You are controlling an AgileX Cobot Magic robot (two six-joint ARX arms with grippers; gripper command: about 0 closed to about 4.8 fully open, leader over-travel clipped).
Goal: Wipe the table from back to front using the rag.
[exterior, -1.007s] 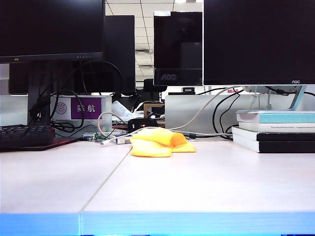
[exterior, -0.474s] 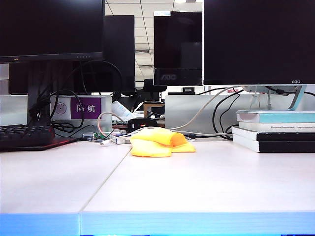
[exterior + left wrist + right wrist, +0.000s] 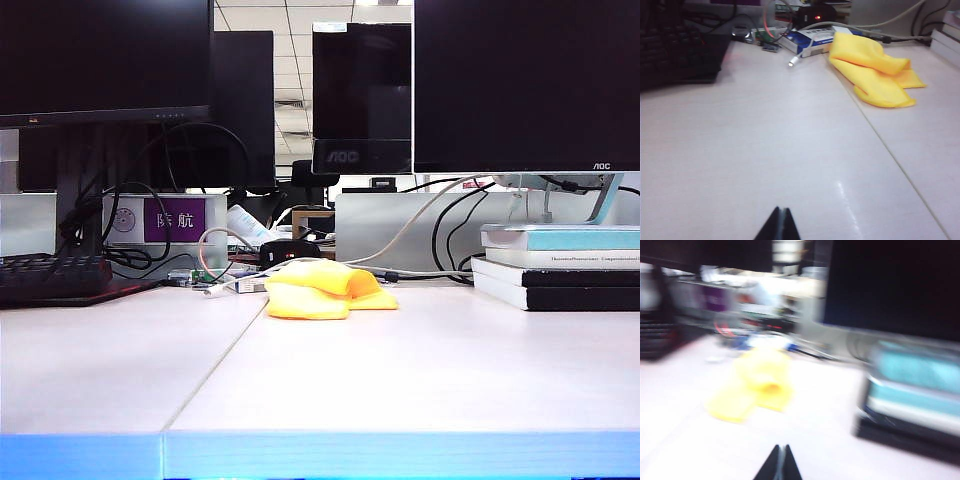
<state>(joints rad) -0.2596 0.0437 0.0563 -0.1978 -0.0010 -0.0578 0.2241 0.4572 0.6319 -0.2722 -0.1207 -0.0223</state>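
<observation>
Lying crumpled near the back of the table (image 3: 420, 370), the rag (image 3: 322, 289) sits folded over itself just right of the thin seam line (image 3: 215, 370), in front of a tangle of cables (image 3: 420, 230) and a small dark device (image 3: 288, 250). Neither arm shows in the exterior view. Left gripper (image 3: 780, 227): fingers pressed together into a thin dark wedge, nothing between them, hovering over bare table well short of the rag (image 3: 875, 70), which lies ahead of it and off to the far side of the seam. A black keyboard (image 3: 675, 50) sits on the opposite side, near the back. Right gripper (image 3: 780, 465): also pinched fully closed and empty; that view is heavily motion-blurred. The rag (image 3: 755, 385) shows as a yellow smear ahead of the tips and slightly toward the keyboard side, well apart from them, no contact. A stack of books (image 3: 915, 400) with a teal cover on top stands beside the rag on the other side, under a monitor (image 3: 895, 285). Rag untouched by either gripper; both are clear of it on the near side.
</observation>
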